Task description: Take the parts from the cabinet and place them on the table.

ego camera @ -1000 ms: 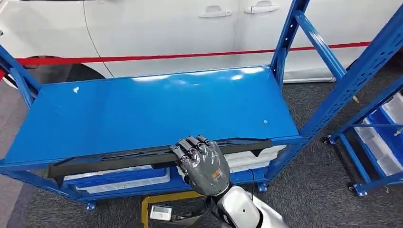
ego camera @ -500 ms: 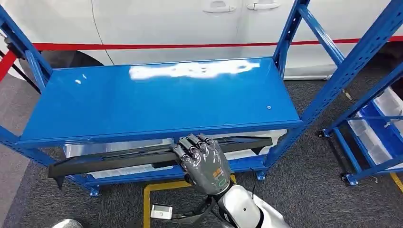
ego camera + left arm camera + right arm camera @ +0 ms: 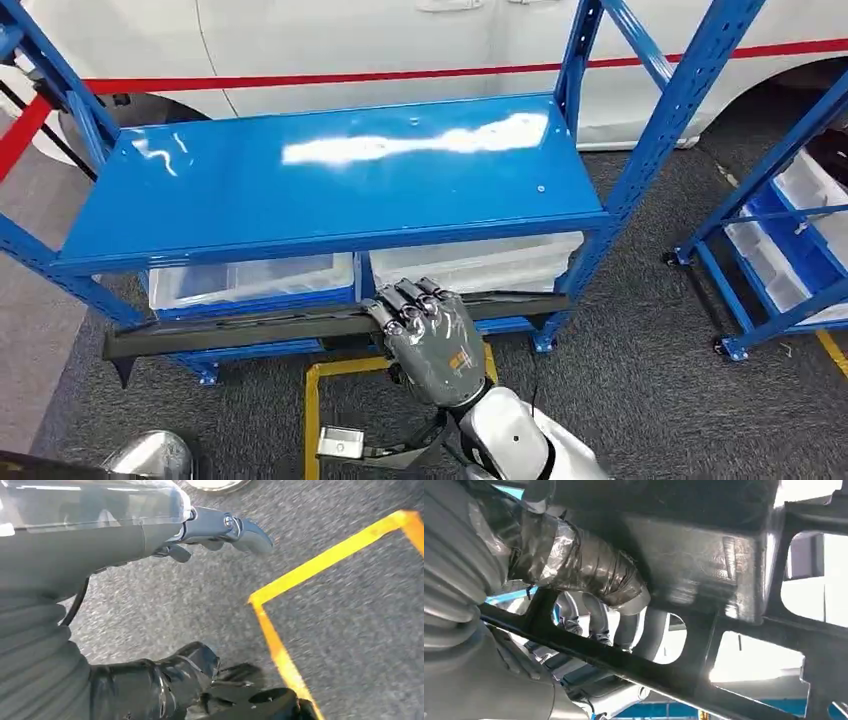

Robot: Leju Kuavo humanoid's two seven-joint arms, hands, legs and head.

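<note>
A long black plastic part (image 3: 250,328) hangs level in front of the blue cabinet (image 3: 330,190), below its top shelf and across the lower bins. My right hand (image 3: 428,335) grips it near the middle, fingers curled over its upper edge. In the right wrist view the part (image 3: 704,565) is close up, a dark ribbed frame with openings, the thumb (image 3: 589,575) pressed under it and the fingers (image 3: 594,617) wrapped behind. My left hand (image 3: 220,530) hangs over grey carpet, fingers loosely apart, holding nothing.
Two stacks of clear and blue bins (image 3: 250,280) (image 3: 480,265) sit on the cabinet's lower shelf. A second blue rack (image 3: 790,240) with bins stands at the right. Yellow floor tape (image 3: 312,400) marks the carpet below the part. A white car (image 3: 350,40) and red barrier tape lie behind.
The whole view has shifted, so the camera moved back from the cabinet. The part, still in my right hand, has come away from the top shelf's front edge and now sits in front of the lower bins.
</note>
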